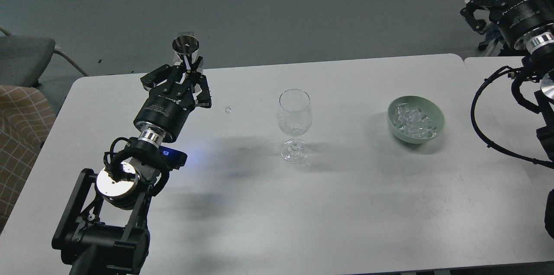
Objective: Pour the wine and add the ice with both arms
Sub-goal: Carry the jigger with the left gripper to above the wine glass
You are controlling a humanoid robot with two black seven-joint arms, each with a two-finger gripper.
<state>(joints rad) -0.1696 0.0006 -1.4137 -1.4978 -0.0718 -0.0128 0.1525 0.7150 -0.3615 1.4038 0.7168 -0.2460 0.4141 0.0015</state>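
My left gripper [188, 68] is shut on the stem of a small metal cup [185, 46] and holds it upright above the table's far left edge, well left of the wine glass. The clear stemmed wine glass [294, 112] stands upright at the table's middle. The ice [413, 120] is heaped in a pale green bowl [436, 112] to the right of the glass. My right gripper [476, 14] is open and empty, raised beyond the table's far right corner. No wine shows, neither in the cup nor in the glass.
A tiny clear drop or bead [227, 110] lies on the white table [346, 205] between the left gripper and the glass. A second table [497, 93] adjoins on the right. A chair [21, 56] stands off the far left.
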